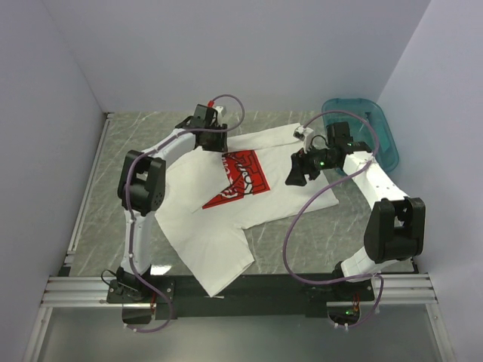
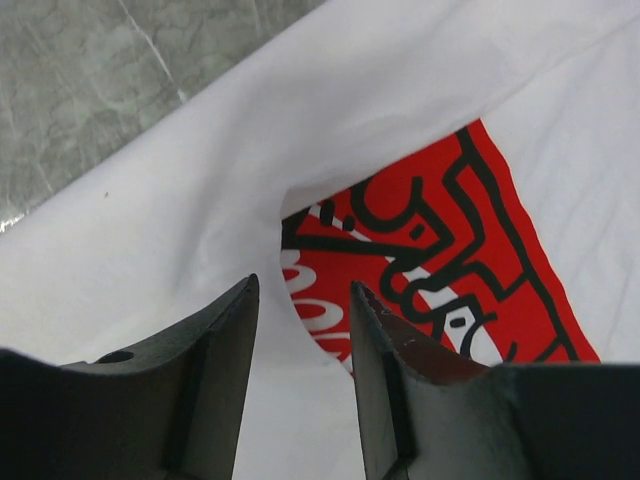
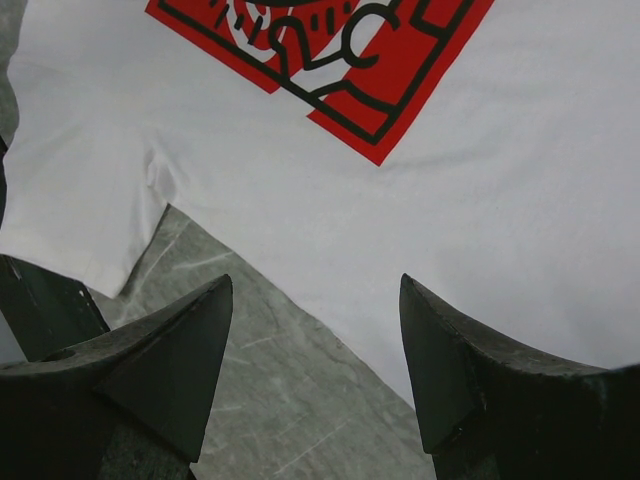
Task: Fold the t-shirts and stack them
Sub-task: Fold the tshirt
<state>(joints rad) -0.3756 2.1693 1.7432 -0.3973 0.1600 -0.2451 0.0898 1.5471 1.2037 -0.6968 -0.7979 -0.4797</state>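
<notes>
T-shirt (image 1: 226, 226) lies mostly spread on tabletop (image 1: 302, 241), one flap laid over part of red print (image 1: 245, 177). Folding looks barely begun; no stack. Left pincer (image 2: 300, 290) above print, jaws parted, empty. Right pincer (image 3: 315, 285) wide open over shirt's edge.

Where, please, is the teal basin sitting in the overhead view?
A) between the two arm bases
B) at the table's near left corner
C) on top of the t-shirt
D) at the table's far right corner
D: the teal basin stands at the far right corner of the table, beyond the right side of the white t-shirt, not on it.
</notes>
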